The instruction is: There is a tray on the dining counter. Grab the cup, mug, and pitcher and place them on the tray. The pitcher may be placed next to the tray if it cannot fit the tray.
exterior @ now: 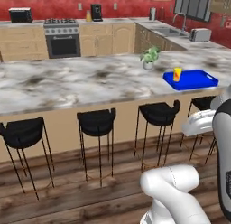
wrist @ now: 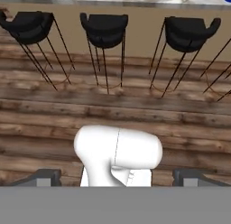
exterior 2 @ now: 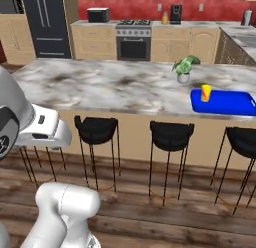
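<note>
Kitchen, marble surface mid-frame; blue tray at right, yellow cup standing on it | fingers spread wide at bottom of hand view, holding nothing; black stools above

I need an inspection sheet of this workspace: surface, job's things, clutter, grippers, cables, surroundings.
Surface: dining counter, marble top.
Job's things: cup stands upright on the tray, near its left end; mug and pitcher: nothing seen.
Clutter: potted plant on the counter, left of the tray, apart from it.
Grippers: gripper open, holds nothing, points at the wooden floor.
Cables: nothing seen.
Surroundings: black stools along the counter; stove and toaster behind.
</note>
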Motion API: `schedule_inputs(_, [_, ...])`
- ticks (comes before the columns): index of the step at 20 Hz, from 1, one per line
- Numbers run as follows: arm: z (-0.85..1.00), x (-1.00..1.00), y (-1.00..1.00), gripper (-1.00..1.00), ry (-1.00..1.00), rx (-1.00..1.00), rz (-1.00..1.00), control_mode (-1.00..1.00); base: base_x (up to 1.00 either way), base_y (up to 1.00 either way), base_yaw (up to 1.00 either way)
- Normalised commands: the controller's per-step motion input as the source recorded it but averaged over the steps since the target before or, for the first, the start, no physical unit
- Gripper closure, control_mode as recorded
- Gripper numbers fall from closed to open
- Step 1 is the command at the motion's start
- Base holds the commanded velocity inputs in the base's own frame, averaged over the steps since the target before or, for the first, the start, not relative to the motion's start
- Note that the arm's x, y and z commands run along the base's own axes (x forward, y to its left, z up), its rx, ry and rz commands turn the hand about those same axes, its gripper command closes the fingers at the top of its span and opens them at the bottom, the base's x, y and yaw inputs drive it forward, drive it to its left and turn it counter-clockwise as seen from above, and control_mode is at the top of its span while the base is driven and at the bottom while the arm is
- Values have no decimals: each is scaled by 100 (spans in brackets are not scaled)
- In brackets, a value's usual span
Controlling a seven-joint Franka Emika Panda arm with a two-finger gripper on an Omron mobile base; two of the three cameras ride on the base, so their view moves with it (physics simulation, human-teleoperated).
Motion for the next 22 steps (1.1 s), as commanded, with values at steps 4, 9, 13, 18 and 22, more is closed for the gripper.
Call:
schedule_inputs(4, [0,0,0,-100,0,0,0,100,0,100,0])
schedule_inputs(9, [0,0,0,-100,0,0,0,100,0,100,0])
schedule_inputs(13, [0,0,0,-100,0,0,0,100,0,100,0])
schedule_inputs(18, [0,0,0,-100,0,0,0,100,11,100,-4])
schedule_inputs(22, [0,0,0,-100,0,0,0,100,38,100,-10])
